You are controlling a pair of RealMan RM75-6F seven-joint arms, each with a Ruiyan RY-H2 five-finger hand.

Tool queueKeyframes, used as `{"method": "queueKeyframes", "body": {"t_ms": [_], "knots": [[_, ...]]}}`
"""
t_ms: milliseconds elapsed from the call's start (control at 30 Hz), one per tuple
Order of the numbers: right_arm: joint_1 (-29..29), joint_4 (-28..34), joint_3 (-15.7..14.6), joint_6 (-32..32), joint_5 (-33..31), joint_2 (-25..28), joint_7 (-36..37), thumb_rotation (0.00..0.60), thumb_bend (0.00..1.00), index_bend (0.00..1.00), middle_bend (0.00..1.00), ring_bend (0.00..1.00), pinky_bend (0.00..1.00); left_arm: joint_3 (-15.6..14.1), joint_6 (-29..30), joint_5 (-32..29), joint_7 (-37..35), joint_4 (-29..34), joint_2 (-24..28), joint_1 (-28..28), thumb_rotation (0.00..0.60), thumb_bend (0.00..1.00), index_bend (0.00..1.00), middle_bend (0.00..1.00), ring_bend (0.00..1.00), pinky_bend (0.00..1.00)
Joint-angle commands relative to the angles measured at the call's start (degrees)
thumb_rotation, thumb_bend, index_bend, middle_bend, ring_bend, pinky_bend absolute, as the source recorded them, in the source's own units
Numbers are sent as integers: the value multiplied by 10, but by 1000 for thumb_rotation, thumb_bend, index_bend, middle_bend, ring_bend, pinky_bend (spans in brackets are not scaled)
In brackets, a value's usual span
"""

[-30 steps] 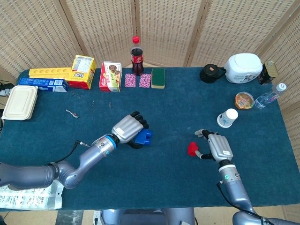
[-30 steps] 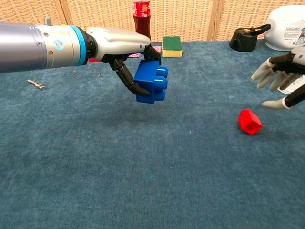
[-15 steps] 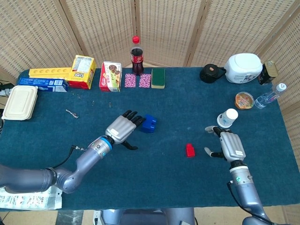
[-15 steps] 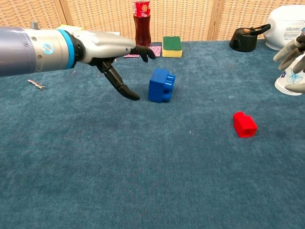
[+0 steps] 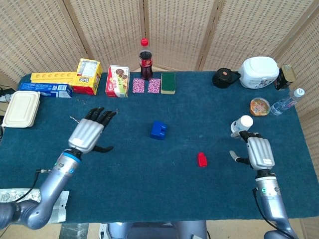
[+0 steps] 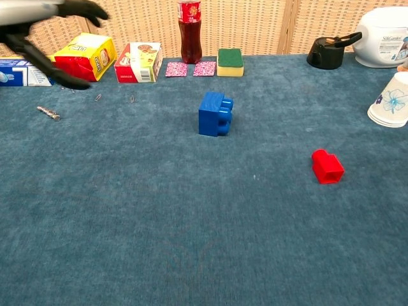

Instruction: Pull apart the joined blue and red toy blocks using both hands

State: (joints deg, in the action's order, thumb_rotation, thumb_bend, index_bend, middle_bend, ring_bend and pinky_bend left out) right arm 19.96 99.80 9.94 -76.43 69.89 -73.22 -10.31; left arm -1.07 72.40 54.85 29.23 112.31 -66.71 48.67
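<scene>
The blue block (image 5: 158, 130) (image 6: 215, 114) lies alone on the blue cloth near the table's middle. The small red block (image 5: 202, 159) (image 6: 327, 166) lies apart from it, to the right and nearer me. My left hand (image 5: 90, 134) (image 6: 48, 35) hovers well left of the blue block with its fingers spread and nothing in it. My right hand (image 5: 258, 153) is at the right side, right of the red block, fingers apart and empty; the chest view does not show it.
A white paper cup (image 5: 242, 124) (image 6: 388, 100) stands just beyond my right hand. Along the back edge stand a cola bottle (image 5: 145, 59), snack boxes (image 5: 117, 80), a green sponge (image 5: 168, 82) and a white container (image 5: 258, 72). A small metal piece (image 6: 48, 113) lies at the left.
My left hand let go of the blue block, which now rests on the cloth, and drew back to the left. My right hand released the red block and moved off right.
</scene>
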Motion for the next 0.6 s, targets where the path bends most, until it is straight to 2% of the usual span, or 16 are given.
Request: {"method": "queueKeyframes", "body": {"t_ms": [33, 233, 467, 600], "knots": [[-12, -10, -11, -14, 13, 0, -7, 599, 302, 372, 407, 431, 319, -31, 45, 43, -35, 37, 57, -61, 416, 191, 75, 135, 7, 89], [-34, -14, -25, -36, 39, 6, 2, 599, 303, 374, 408, 431, 319, -70, 105, 123, -84, 36, 93, -150, 414, 192, 75, 135, 7, 89], [-60, -12, -43, -68, 70, 8, -1, 599, 302, 380, 415, 431, 319, -103, 192, 196, -138, -8, 78, -259, 414, 191, 76, 135, 7, 89], [-73, -11, -53, -82, 87, 8, -1, 600, 302, 384, 415, 431, 320, -109, 224, 220, -163, -39, 62, -308, 416, 191, 84, 135, 7, 89]]}}
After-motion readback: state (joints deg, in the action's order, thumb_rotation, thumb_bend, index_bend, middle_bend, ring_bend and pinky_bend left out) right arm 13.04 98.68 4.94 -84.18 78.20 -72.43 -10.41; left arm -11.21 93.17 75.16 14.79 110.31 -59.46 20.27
